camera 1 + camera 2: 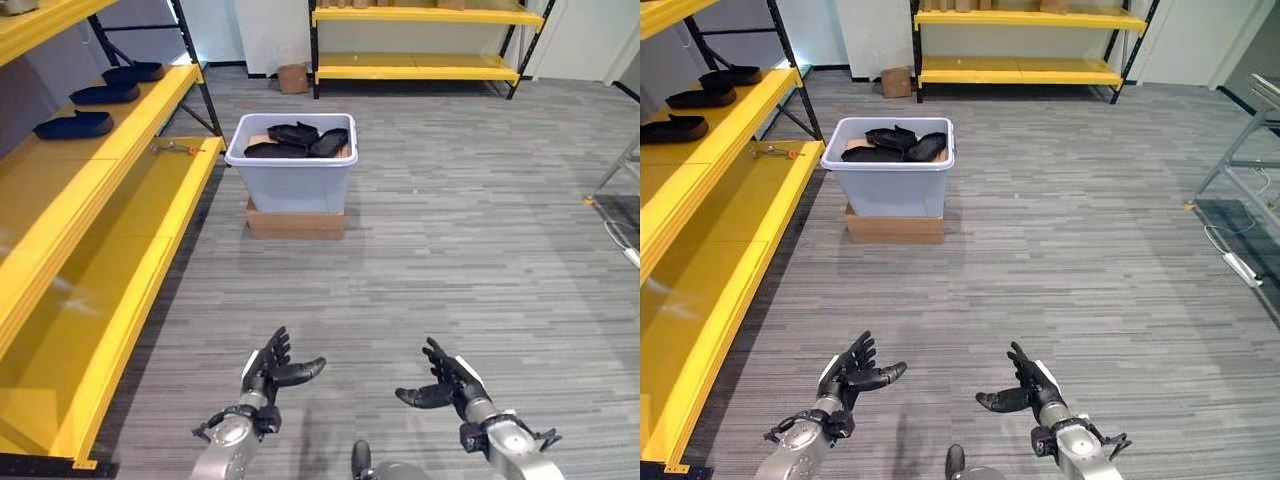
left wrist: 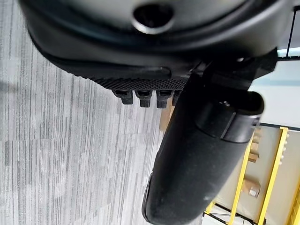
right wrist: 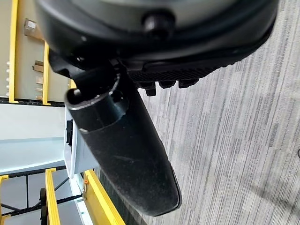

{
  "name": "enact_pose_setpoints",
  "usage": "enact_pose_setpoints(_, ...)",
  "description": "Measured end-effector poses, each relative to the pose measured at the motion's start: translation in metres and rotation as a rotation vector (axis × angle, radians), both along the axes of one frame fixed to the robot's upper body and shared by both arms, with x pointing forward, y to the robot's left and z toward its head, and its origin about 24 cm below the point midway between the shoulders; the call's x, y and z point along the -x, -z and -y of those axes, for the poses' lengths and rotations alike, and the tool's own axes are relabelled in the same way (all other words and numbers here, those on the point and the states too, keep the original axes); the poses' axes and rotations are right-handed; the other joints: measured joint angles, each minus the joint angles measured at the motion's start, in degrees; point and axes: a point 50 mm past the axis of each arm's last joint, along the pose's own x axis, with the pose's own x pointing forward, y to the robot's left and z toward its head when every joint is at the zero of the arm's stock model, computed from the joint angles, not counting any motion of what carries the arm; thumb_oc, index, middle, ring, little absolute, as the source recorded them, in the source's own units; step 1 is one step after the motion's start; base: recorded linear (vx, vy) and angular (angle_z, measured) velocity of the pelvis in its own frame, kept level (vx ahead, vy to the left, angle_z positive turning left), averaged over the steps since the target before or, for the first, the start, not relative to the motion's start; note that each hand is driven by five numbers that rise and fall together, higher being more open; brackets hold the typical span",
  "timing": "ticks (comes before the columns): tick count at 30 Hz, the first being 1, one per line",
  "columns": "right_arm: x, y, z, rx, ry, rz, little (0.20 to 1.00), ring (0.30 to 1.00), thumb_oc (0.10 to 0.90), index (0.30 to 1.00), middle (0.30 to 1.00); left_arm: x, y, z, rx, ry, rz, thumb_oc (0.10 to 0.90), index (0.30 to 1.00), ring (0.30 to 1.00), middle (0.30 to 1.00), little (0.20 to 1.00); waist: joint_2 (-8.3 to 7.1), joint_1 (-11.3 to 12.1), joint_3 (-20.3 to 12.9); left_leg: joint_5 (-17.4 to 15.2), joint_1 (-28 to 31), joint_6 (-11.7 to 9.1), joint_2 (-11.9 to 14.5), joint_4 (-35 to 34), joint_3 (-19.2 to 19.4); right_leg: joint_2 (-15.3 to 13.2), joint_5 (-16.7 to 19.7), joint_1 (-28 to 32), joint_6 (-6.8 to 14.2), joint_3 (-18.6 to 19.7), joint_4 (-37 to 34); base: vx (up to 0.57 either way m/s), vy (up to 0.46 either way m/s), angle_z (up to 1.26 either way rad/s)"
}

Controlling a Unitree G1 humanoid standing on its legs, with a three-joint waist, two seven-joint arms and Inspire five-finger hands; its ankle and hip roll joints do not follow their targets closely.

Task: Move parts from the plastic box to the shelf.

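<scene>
Open floor [image 1: 450,250] between plastic box [image 1: 292,172], shelf [image 1: 110,190]

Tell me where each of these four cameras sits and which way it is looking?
Left eye view: on the head, looking down and ahead at the plastic box of dark parts, the yellow shelf on the left, both hands low.
Right eye view: beside it, same scene slightly shifted.
Left wrist view: on the left arm, along the open left hand over carpet.
Right wrist view: on the right arm, along the open right hand.
Both wrist views share the carpet and yellow shelving.
</scene>
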Motion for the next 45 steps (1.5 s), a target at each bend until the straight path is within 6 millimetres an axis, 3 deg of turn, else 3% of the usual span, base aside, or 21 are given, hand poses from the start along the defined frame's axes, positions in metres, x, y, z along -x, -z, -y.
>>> enact_pose_setpoints(1, 0.001, 0.001, 0.001, -0.002, 0.013, -0.003, 1.0, 1.0, 0.9, 1.0, 1.0, -0.006, -0.004, 0.003, 0.0, 0.017, 0.023, 0.9, 1.0, 1.0, 1.0, 1.0, -1.25, 0.2, 0.5, -0.3, -2.6, 1.6, 0.8, -7.3, 3.8, -0.8, 0.3, -0.4, -0.4, -0.2, -1.4, 0.21, 0.062, 0.39)
enact_pose_setpoints(4, -0.003, -0.002, -0.001, -0.004, 0.008, 0.01, 1.0, 1.0, 0.9, 1.0, 1.0, -0.004, -0.002, 0.002, -0.003, 0.012, 0.01, 0.9, 1.0, 1.0, 1.0, 1.0, -2.24, 0.6, 1.4, 1.5, -4.2, 2.2, 1.4, -20.4, 4.4, -0.7, 0.9, 1.2, 0.6, 0.5, -3.6, 0.21, 0.099, 0.15)
enact_pose_setpoints(5, -0.006, -0.003, -0.001, -0.004, 0.022, 0.025, 1.0, 1.0, 0.9, 1.0, 1.0, 0.0, 0.002, 0.002, -0.005, 0.011, -0.008, 0.9, 1.0, 1.0, 1.0, 1.0, -2.49, 1.8, 2.4, 5.9, -4.3, 1.1, 1.7, -28.3, 4.5, -0.6, 1.7, 3.5, 1.7, 2.0, -5.2, 0.21, 0.116, -0.33)
enact_pose_setpoints(8, -0.011, -0.006, 0.0, 0.003, 0.027, 0.047, 1.0, 1.0, 0.9, 1.0, 1.0, 0.005, 0.006, 0.001, -0.007, 0.006, -0.028, 0.9, 1.0, 1.0, 1.0, 1.0, 0.36, 2.2, 3.6, 12.2, -5.7, 0.9, 3.8, -30.1, 3.9, 1.3, 0.8, 6.0, 0.7, 2.8, -6.1, 0.21, 0.134, -0.46)
enact_pose_setpoints(9, -0.01, -0.005, 0.001, 0.005, 0.031, 0.044, 1.0, 1.0, 0.9, 1.0, 1.0, 0.005, 0.006, 0.001, -0.006, 0.007, -0.027, 0.9, 1.0, 1.0, 1.0, 1.0, 1.54, 2.0, 3.7, 13.2, -6.1, 1.4, 3.7, -29.8, 4.0, 1.4, 0.5, 6.1, 0.4, 3.0, -6.0, 0.25, 0.181, -0.42)
enact_pose_setpoints(11, -0.006, -0.003, 0.001, 0.003, 0.032, 0.032, 1.0, 1.0, 0.9, 1.0, 1.0, 0.005, 0.006, 0.0, -0.007, 0.001, -0.028, 0.9, 1.0, 1.0, 1.0, 1.0, 2.25, 1.9, 3.4, 13.4, -5.9, 2.1, 2.9, -29.0, 4.1, 1.1, -0.1, 6.5, 0.7, 3.4, -5.7, 0.26, 0.174, -0.39)
enact_pose_setpoints(13, -0.002, -0.001, 0.0, -0.002, 0.032, 0.02, 1.0, 1.0, 0.9, 1.0, 1.0, 0.005, 0.005, -0.002, -0.01, -0.001, -0.026, 0.9, 1.0, 1.0, 1.0, 1.0, 2.76, 1.4, 3.1, 13.2, -4.6, 2.7, 1.8, -29.7, 4.8, 0.6, -0.8, 6.7, 1.8, 4.0, -5.3, 0.28, 0.196, -0.28)
enact_pose_setpoints(14, 0.006, 0.003, 0.0, -0.007, 0.034, -0.008, 1.0, 1.0, 0.9, 1.0, 1.0, -0.001, 0.0, -0.001, -0.01, 0.007, 0.001, 0.9, 1.0, 1.0, 1.0, 1.0, 2.31, 1.6, 3.0, 15.5, -0.6, 5.9, -0.1, -33.7, 7.2, -1.2, -2.5, 5.7, 4.6, 5.7, -1.8, 0.3, 0.232, -0.24)
enact_pose_setpoints(17, 0.003, 0.003, -0.004, -0.023, 0.022, -0.005, 1.0, 1.0, 0.9, 1.0, 1.0, -0.007, -0.009, -0.006, -0.046, 0.033, 0.037, 0.9, 1.0, 1.0, 1.0, 1.0, 1.79, 1.8, 2.9, 14.0, 0.6, 8.3, -3.1, -34.2, 8.5, -4.5, -5.0, 5.0, 7.0, 6.4, 1.1, 0.17, 0.164, -0.13)
enact_pose_setpoints(19, -0.002, 0.001, -0.009, -0.04, 0.013, 0.01, 1.0, 1.0, 0.9, 1.0, 1.0, -0.013, -0.016, -0.014, -0.088, 0.042, 0.067, 0.9, 1.0, 1.0, 1.0, 1.0, 1.8, 1.7, 2.9, 13.7, 0.8, 8.7, -4.2, -34.2, 8.6, -5.9, -6.3, 4.3, 8.1, 6.4, 3.0, 0.1, 0.144, 0.0)
enact_pose_setpoints(21, -0.008, -0.001, -0.014, -0.051, 0.007, 0.026, 1.0, 1.0, 0.9, 1.0, 1.0, -0.017, -0.021, -0.022, -0.133, 0.045, 0.087, 0.9, 1.0, 1.0, 1.0, 1.0, 2.25, 2.4, 3.0, 12.8, 1.7, 10.0, -5.1, -34.5, 8.8, -6.7, -7.2, 1.2, 9.7, 6.2, 10.9, 0.09, 0.14, -0.04)
enact_pose_setpoints(24, -0.009, -0.002, -0.02, -0.063, -0.011, 0.032, 1.0, 1.0, 0.9, 1.0, 1.0, -0.015, -0.021, -0.027, -0.159, 0.048, 0.081, 0.9, 1.0, 1.0, 1.0, 1.0, 1.87, 2.8, 3.0, 10.2, 4.5, 12.6, -6.6, -34.1, 8.1, -8.9, -7.0, -9.1, 11.5, 6.5, 34.5, 0.16, 0.114, 0.07)
enact_pose_setpoints(25, -0.006, 0.0, -0.02, -0.061, -0.016, 0.024, 1.0, 1.0, 0.9, 1.0, 1.0, -0.012, -0.019, -0.027, -0.158, 0.048, 0.072, 0.9, 1.0, 1.0, 1.0, 1.0, 1.88, 2.9, 3.2, 9.0, 5.1, 13.4, -7.4, -34.1, 7.9, -9.3, -7.2, -10.7, 11.5, 6.9, 37.2, 0.23, 0.07, 0.1)
enact_pose_setpoints(27, -0.005, 0.0, -0.021, -0.061, -0.022, 0.025, 1.0, 1.0, 0.9, 1.0, 1.0, -0.007, -0.016, -0.027, -0.16, 0.05, 0.054, 0.9, 1.0, 1.0, 1.0, 1.0, 1.76, 2.7, 3.3, 8.5, 6.0, 13.9, -8.0, -34.2, 7.8, -8.6, -9.0, -14.2, 10.8, 6.8, 35.5, 0.26, 0.0, -0.01)
enact_pose_setpoints(30, 0.0, 0.003, -0.02, -0.061, -0.019, 0.005, 1.0, 1.0, 0.9, 1.0, 1.0, -0.005, -0.011, -0.027, -0.159, 0.051, 0.032, 0.9, 1.0, 1.0, 1.0, 1.0, 2.11, 0.2, 3.8, 7.3, 6.7, 13.3, -8.3, -34.3, 7.1, -7.7, -6.5, -17.1, 10.7, 5.0, 18.5, 0.29, -0.08, 0.18)
enact_pose_setpoints(34, 0.009, 0.009, -0.02, -0.057, -0.015, -0.034, 1.0, 1.0, 0.9, 1.0, 1.0, 0.001, -0.003, -0.026, -0.148, 0.037, -0.005, 0.9, 1.0, 1.0, 1.0, 1.0, 1.12, -1.2, 3.7, 3.5, 11.5, 11.4, -8.7, -33.1, 6.2, -8.2, 3.1, -15.2, 10.8, 4.0, -3.1, 0.28, -0.112, 0.14)
enact_pose_setpoints(37, 0.017, 0.014, -0.018, -0.054, -0.01, -0.063, 1.0, 1.0, 0.9, 1.0, 1.0, 0.007, 0.001, -0.02, -0.125, 0.034, -0.018, 0.9, 1.0, 1.0, 1.0, 1.0, 1.1, -1.5, 2.9, 0.5, 17.7, 8.9, -7.1, -34.9, 4.2, -7.0, 4.7, -10.7, 10.2, 3.3, 0.6, 0.3, -0.171, 0.36)
enact_pose_setpoints(38, 0.018, 0.014, -0.017, -0.053, -0.013, -0.068, 1.0, 1.0, 0.9, 1.0, 1.0, 0.008, 0.002, -0.018, -0.116, 0.034, -0.023, 0.9, 1.0, 1.0, 1.0, 1.0, 1.17, -1.3, 2.4, -0.4, 18.9, 7.5, -6.0, -34.4, 3.8, -6.1, 9.3, -9.1, 7.8, 3.5, -0.3, 0.21, -0.17, 0.2)
enact_pose_setpoints(40, 0.011, 0.01, -0.013, -0.034, -0.022, -0.048, 1.0, 1.0, 0.9, 1.0, 1.0, 0.006, 0.002, -0.01, -0.088, 0.037, -0.015, 0.9, 1.0, 1.0, 1.0, 1.0, 3.16, -1.3, 0.8, -0.7, 18.4, 6.1, -2.6, -32.1, 3.8, -3.1, 9.2, -7.0, 5.4, 1.6, -1.8, 0.18, -0.141, 0.13)
enact_pose_setpoints(42, -0.003, 0.001, -0.009, -0.016, -0.033, -0.002, 1.0, 1.0, 0.9, 1.0, 1.0, 0.001, -0.001, -0.007, -0.08, 0.046, 0.004, 0.9, 1.0, 1.0, 1.0, 1.0, 3.24, -1.2, 0.7, 0.4, 17.7, 4.2, -0.7, -28.6, 3.8, -1.3, 8.5, -5.2, 2.4, 0.9, -2.9, 0.19, -0.134, -0.07)
enact_pose_setpoints(45, -0.02, -0.013, 0.0, 0.013, -0.019, 0.07, 1.0, 1.0, 0.9, 1.0, 1.0, -0.01, -0.008, -0.004, -0.077, 0.061, 0.041, 0.9, 1.0, 1.0, 1.0, 1.0, 3.24, -1.5, 0.4, 1.6, 16.3, 2.3, 1.6, -26.0, 3.6, 0.4, 6.0, -4.2, -0.2, 0.1, -2.5, 0.17, -0.121, 0.07)
